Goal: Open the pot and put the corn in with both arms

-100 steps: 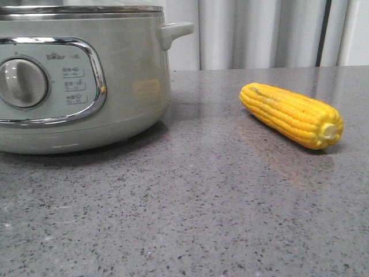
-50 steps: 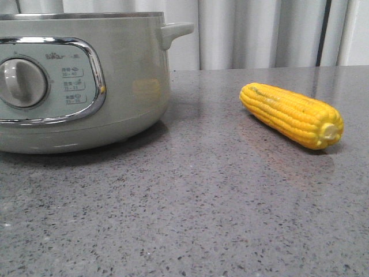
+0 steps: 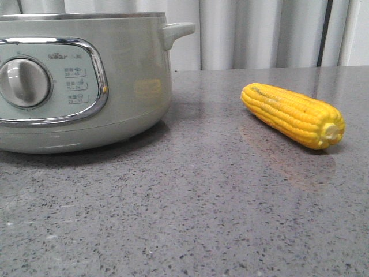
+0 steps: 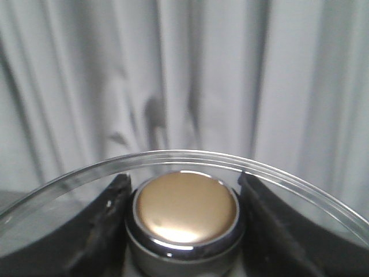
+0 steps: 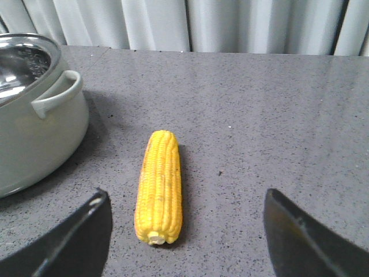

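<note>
Grey speckled stone (image 3: 190,202) runs back to a pale pleated curtain (image 3: 259,32), and your landmark is the pot (image 3: 75,81), sitting open with its steel inside showing in the right wrist view. The corn (image 3: 293,114) lies flat on the counter, well apart from the pot on its handle side, stub end toward the camera.

Your left gripper (image 4: 184,216) has its jaws closed on the bronze knob (image 4: 185,208) of the glass lid (image 4: 190,161), held up against the curtain. That lid is your first worry: a thin grip on a round knob could let it swing or slip, especially if you tilt the wrist.

Your right gripper (image 5: 184,231) is spread wide and empty, near the corn's stub end. The cob sits nearer one finger than the other, so closing from here may roll it away. Centre it first.
</note>
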